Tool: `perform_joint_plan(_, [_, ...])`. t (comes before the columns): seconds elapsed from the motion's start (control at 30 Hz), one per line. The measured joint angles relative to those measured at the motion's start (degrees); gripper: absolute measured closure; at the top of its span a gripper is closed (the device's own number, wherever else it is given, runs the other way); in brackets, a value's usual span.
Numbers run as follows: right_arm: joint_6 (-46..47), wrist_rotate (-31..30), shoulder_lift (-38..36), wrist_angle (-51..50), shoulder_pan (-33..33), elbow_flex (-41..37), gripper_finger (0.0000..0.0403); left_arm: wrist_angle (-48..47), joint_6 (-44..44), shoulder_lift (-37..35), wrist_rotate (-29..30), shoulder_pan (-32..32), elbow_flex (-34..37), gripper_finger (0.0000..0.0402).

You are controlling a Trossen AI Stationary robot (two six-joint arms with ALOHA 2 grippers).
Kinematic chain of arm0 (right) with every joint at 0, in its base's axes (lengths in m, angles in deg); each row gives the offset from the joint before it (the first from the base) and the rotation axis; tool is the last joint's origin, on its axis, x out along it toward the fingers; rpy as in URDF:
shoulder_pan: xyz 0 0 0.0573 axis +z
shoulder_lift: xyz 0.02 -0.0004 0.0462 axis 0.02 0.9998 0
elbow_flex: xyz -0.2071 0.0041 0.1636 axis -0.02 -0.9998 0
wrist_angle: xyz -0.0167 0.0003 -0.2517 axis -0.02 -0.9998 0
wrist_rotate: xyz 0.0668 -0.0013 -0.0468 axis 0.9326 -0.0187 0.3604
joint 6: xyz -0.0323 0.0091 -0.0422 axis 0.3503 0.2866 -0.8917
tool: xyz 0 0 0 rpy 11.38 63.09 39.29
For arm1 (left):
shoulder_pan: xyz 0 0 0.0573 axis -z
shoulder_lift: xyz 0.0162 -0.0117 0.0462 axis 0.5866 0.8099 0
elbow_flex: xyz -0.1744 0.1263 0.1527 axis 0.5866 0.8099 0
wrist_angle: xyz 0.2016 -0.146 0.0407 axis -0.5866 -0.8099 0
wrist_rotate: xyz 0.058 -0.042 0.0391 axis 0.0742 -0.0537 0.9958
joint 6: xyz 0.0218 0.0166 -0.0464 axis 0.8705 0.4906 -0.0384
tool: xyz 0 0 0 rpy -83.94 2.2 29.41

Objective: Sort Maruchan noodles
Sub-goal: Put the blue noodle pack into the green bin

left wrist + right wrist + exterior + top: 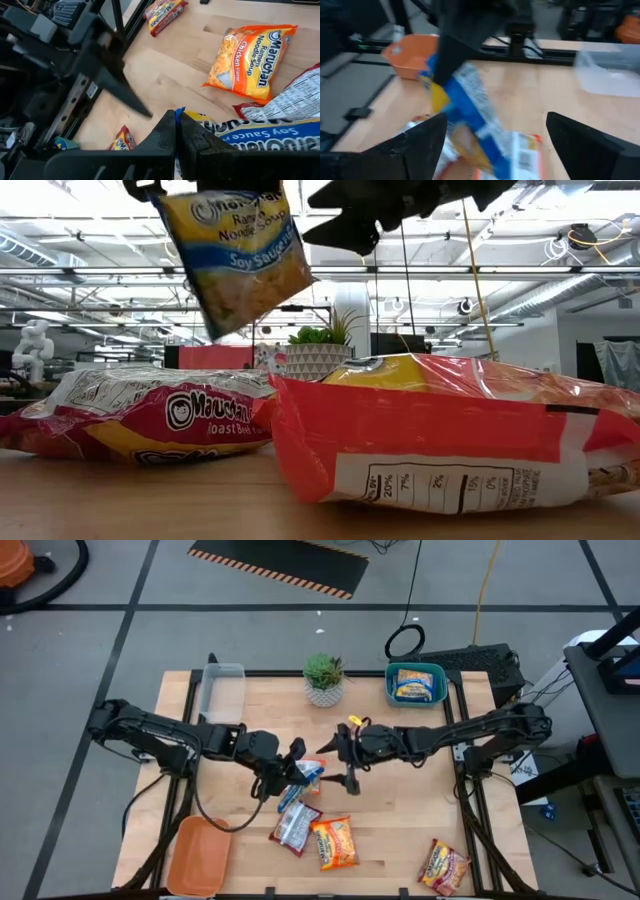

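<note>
A blue-and-white Maruchan packet [312,775] hangs above the table's middle, with my left gripper [296,766] shut on it. In the low view the packet [245,255] dangles tilted, high over the others. My right gripper [350,765] stands open just to the packet's right, its fingers wide apart in the right wrist view [495,145] with the blue packet showing between them. On the table lie a red-silver packet [295,825], an orange chicken packet [335,843] and another packet [445,865] at the near right. One more packet [415,687] rests in the teal tray [390,690]. My left gripper pinches the blue packet by an end edge [181,113] between its two shut fingers [165,135]. The packet hangs below the hold, tilted, lifted clear of the table and of the packets under it.
A clear tray [222,690] stands at the far left, an orange tray [198,855] at the near left corner, a potted plant [323,678] at the far middle. Bare wood lies between the far trays and the arms.
</note>
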Motion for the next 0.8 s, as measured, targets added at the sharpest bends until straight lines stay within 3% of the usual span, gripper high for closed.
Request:
perform_joint_plan(0.17, [0.82,8.04,4.34,6.86,0.07,0.0,0.006,1.35,1.57,0.7,-0.04,0.31,-0.07,0.04])
perform_joint_plan(0.37, [-0.95,8.32,8.68,11.72,-0.35,0.0,0.0061,1.78,3.68,0.68,-4.03,0.78,-0.04,0.04])
perform_joint_plan(0.5, [1.2,12.37,10.95,12.66,-0.76,0.0,0.0061,1.91,4.63,0.7,-4.12,0.7,-0.04,0.04])
perform_joint_plan(0.8, [1.65,15.1,15.21,15.81,-0.96,-0.02,0.0063,3.37,7.34,0.98,-4.16,0.16,-0.04,0.04])
